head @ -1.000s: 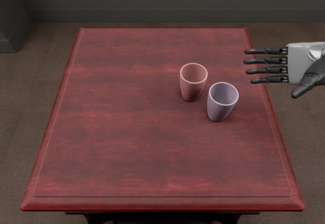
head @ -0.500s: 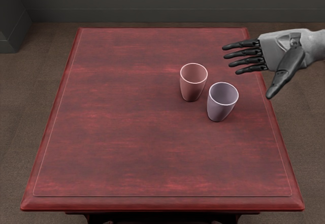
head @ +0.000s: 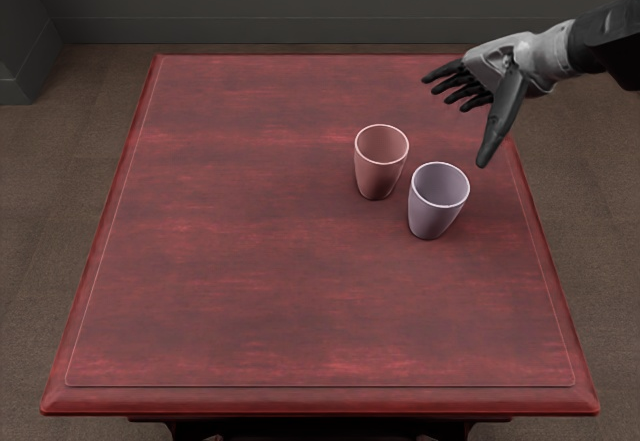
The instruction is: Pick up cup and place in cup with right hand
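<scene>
Dark reddish wood makes up the table (head: 250, 291), and on it the lavender cup (head: 433, 220) stands upright, mouth up. Just beyond that cup and to its left is the pink cup (head: 378, 179), also upright; whether their walls touch is hard to tell. The right hand (head: 505, 59) is beyond the lavender cup and a little to its right, apart from it, fingers extended and thumb parted from them, holding nothing. Which cup is to be lifted is not certain, but the lavender one looks nearer the thumb. Reaching it likely calls for a move nearward and down, its long axis being vertical.
</scene>
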Action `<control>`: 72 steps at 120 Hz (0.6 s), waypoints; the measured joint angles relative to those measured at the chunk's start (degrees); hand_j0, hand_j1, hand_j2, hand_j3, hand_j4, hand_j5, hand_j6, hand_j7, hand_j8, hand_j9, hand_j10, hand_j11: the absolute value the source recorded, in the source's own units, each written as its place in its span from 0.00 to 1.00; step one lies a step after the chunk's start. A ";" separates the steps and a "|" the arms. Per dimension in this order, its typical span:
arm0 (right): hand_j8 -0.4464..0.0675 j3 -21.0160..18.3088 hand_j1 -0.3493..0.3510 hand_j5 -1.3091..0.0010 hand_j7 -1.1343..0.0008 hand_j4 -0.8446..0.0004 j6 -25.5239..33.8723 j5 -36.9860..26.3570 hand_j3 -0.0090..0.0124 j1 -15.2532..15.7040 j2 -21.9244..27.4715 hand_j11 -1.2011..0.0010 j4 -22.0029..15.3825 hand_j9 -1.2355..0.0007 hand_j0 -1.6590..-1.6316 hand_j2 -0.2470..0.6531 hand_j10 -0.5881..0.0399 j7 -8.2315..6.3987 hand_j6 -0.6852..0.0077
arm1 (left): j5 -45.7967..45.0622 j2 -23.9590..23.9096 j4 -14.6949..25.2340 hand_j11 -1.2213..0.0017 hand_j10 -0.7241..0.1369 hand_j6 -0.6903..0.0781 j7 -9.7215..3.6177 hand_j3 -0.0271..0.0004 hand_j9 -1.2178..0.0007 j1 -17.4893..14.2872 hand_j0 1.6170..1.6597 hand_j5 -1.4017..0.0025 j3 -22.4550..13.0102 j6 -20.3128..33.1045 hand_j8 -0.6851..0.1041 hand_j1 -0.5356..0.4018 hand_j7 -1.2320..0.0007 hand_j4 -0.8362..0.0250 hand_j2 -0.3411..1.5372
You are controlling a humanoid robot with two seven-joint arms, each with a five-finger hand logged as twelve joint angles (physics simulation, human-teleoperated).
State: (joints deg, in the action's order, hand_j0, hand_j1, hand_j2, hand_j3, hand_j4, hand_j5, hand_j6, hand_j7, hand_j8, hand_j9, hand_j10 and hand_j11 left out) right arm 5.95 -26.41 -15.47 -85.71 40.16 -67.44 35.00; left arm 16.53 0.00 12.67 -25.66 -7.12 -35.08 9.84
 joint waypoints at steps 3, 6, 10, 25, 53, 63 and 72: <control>0.80 -0.68 0.06 0.97 0.96 0.96 1.33 -0.71 0.42 -0.42 -1.01 0.96 0.31 0.96 0.04 0.27 0.88 0.00 0.94 | 0.00 0.00 0.00 1.00 0.84 0.90 0.00 0.99 1.00 -0.01 0.96 1.00 0.00 0.00 0.87 0.94 1.00 0.97 0.18; 0.80 -1.49 0.06 0.97 0.96 0.96 2.72 -1.27 0.42 -0.94 -1.89 0.96 0.55 0.96 0.04 0.27 0.88 0.00 0.94 | 0.00 0.00 0.00 1.00 0.84 0.90 0.00 0.99 1.00 0.00 0.96 1.00 0.01 0.00 0.87 0.94 1.00 0.97 0.18; 0.80 -2.79 0.06 0.97 0.96 0.96 4.47 -1.84 0.42 -1.79 -2.99 0.96 0.81 0.96 0.04 0.27 0.88 0.00 0.94 | 0.00 0.00 0.00 1.00 0.84 0.90 0.00 0.99 1.00 0.00 0.96 1.00 0.01 0.00 0.87 0.94 1.00 0.97 0.18; 0.80 -7.34 0.06 0.97 0.96 0.96 11.21 -2.91 0.42 -4.99 -7.37 0.96 1.20 0.96 0.04 0.27 0.88 0.00 0.94 | 0.00 0.00 -0.01 1.00 0.84 0.90 0.00 0.99 1.00 0.00 0.96 1.00 0.01 0.00 0.87 0.94 1.00 0.97 0.18; 0.77 -17.62 0.08 0.95 0.94 0.94 19.96 -2.96 0.42 -12.34 -15.64 0.95 1.73 0.95 0.04 0.26 0.85 0.00 0.91 | 0.00 0.00 -0.01 1.00 0.84 0.90 0.00 0.99 1.00 0.00 0.96 1.00 0.02 0.00 0.87 0.94 1.00 0.97 0.18; 0.67 -21.31 0.17 0.90 0.89 0.88 22.88 -1.85 0.42 -14.34 -18.78 0.89 2.44 0.90 0.04 0.25 0.78 0.00 0.84 | 0.00 0.00 -0.01 1.00 0.84 0.90 0.00 0.99 1.00 0.00 0.96 1.00 0.02 0.00 0.87 0.94 1.00 0.97 0.18; 0.62 -23.56 0.21 0.88 0.86 0.85 24.67 -0.80 0.42 -15.43 -21.17 0.87 2.82 0.87 0.04 0.25 0.74 0.00 0.81 | 0.00 0.00 -0.01 1.00 0.84 0.90 0.00 0.99 1.00 0.00 0.96 1.00 0.01 0.00 0.87 0.94 1.00 0.97 0.18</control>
State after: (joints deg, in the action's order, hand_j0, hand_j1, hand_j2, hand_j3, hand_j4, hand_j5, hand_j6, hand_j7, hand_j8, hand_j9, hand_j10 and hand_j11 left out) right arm -17.60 -1.74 -16.27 -101.14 18.99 -64.62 35.00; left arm 16.52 0.00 12.66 -25.66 -7.12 -35.07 9.84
